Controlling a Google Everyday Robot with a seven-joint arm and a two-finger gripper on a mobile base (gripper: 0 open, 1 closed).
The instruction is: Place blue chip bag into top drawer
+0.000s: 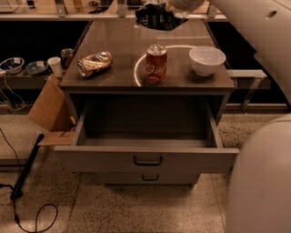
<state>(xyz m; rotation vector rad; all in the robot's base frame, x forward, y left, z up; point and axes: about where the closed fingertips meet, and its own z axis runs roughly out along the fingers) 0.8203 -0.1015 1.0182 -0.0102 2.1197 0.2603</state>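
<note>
camera view | we hold our gripper [177, 11] at the top edge, fingers pinching the blue chip bag [154, 16] above the far end of the surface [118, 45] | top drawer [104, 157] stands open below | red can [156, 63] mid-surface

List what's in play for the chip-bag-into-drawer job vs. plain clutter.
Job: blue chip bag, next to the gripper at the picture's top edge; open top drawer.
Clutter: red soda can, white bowl, crushed can, lower drawer, cardboard.
</note>
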